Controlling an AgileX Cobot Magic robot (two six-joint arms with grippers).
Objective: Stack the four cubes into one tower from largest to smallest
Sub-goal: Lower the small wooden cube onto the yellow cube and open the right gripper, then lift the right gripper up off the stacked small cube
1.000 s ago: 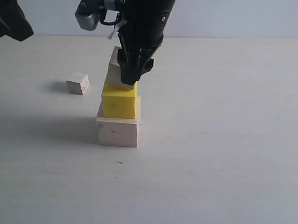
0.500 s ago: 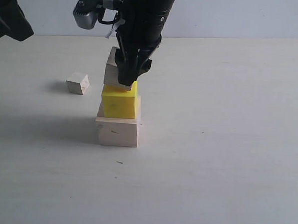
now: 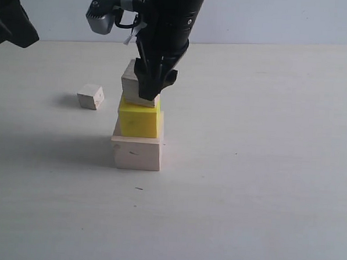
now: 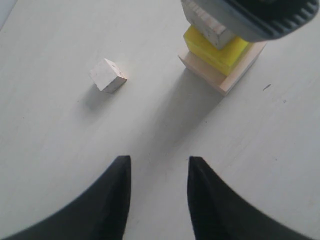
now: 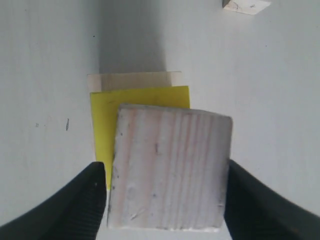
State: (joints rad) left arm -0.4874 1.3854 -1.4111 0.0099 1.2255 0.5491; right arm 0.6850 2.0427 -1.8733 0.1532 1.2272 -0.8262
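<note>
The tower stands in the middle of the table: a large pale wood cube (image 3: 136,153) as base, with the yellow cube (image 3: 139,119) on it. The medium wood cube (image 3: 129,78) lies level on the yellow one, offset toward one edge. My right gripper (image 3: 147,89) straddles this cube from above. In the right wrist view the medium cube (image 5: 170,170) fills the space between the fingers, and a thin gap shows beside one finger (image 5: 92,190). The small wood cube (image 3: 91,96) lies alone to the left. My left gripper (image 4: 159,167) hovers open and empty over bare table.
The left arm (image 3: 10,16) hangs at the upper left corner of the exterior view, well away from the tower. A pale wall (image 3: 284,19) runs behind the table's far edge. The right arm's bulk hides the medium cube's right side.
The medium cube hung tilted above the yellow cube; it has now come down and lies flat on it. The right jaws have widened slightly. The left arm has not moved.
</note>
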